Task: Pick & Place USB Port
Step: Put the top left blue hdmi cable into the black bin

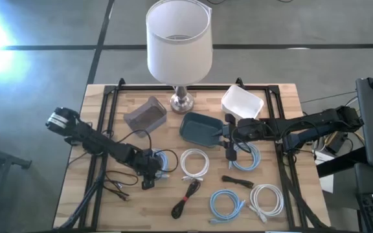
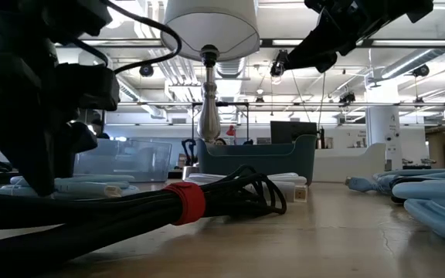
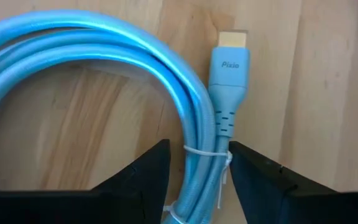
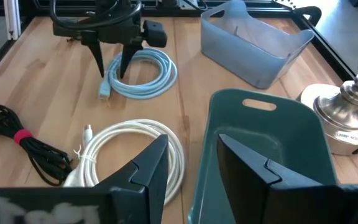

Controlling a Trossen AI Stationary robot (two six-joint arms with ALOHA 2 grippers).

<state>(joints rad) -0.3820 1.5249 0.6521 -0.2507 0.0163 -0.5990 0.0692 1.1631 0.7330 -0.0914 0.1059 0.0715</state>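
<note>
A light-blue coiled cable [image 1: 166, 160] lies flat on the wooden table, bound by a white tie [image 3: 207, 155]. Its gold-tipped plug [image 3: 231, 56] lies beside the coil. My left gripper [image 3: 197, 171] is low over it and open, one finger on each side of the tied bundle, with a thin gap still showing. The right wrist view shows this gripper [image 4: 112, 70] from farther off, astride the coil [image 4: 143, 74]. My right gripper [image 4: 191, 146] is open and empty. It hovers above the right end of the teal bin [image 1: 198, 127] and appears high up in the low view [image 2: 280, 66].
A lamp [image 1: 180, 45] stands at the far edge between a grey bin [image 1: 146, 115] and a white container [image 1: 241, 101]. Around lie a white coil [image 1: 194, 163], blue coils [image 1: 248, 157] [image 1: 227, 204], another white coil [image 1: 267, 199] and a black cable with a red band [image 1: 186, 197].
</note>
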